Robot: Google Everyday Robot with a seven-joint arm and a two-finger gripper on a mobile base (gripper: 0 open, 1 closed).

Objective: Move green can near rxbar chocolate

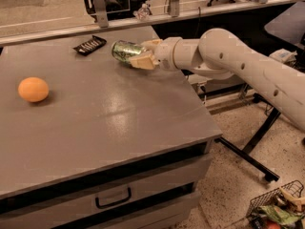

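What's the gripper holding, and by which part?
The gripper, over the far side of the table, holds the green can sideways by its arm-side end.

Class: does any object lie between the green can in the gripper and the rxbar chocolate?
Nothing visible does. The gripper, near the table's far edge, holds the green can, and only bare tabletop separates it from the rxbar chocolate close by. The orange sits well off that path.
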